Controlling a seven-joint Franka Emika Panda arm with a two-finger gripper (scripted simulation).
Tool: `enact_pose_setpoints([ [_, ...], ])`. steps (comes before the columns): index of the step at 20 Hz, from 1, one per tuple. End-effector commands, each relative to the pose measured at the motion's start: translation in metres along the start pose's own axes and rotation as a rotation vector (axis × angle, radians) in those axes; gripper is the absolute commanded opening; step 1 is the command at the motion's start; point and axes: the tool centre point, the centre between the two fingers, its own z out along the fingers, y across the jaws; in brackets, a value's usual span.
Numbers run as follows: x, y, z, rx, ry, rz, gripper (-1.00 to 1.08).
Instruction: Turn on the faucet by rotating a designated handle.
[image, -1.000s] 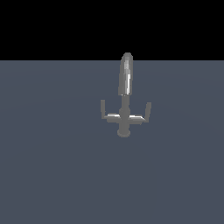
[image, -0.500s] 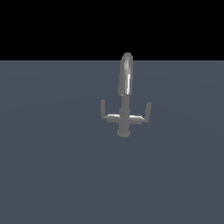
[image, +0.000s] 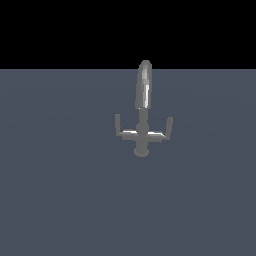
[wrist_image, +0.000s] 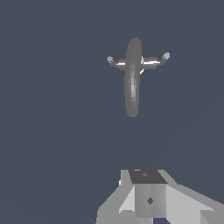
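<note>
The faucet (image: 143, 112) stands alone on the flat grey floor, a small grey metal tap with a tall arched spout and a round base. Two thin levers stick out sideways from it. The handle (image: 167, 130) is the lever on the exterior view's right, with its upturned tip leaning outward. The twin lever (image: 119, 127) on the exterior view's left has a straight upright tip. From above in the wrist view, the faucet (wrist_image: 133, 83) and the handle (wrist_image: 158, 60) lie well ahead of my gripper (wrist_image: 148, 192). Only its grey body shows, apart from the faucet. The exterior view does not show my gripper.
A plain grey floor (image: 60, 190) surrounds the faucet on all sides. Beyond its far edge the background is black.
</note>
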Motion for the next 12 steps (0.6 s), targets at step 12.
enact_pose_setpoints([
  [12,0.075,0.051,0.027,0.304,-0.094,0.125,-1.0],
])
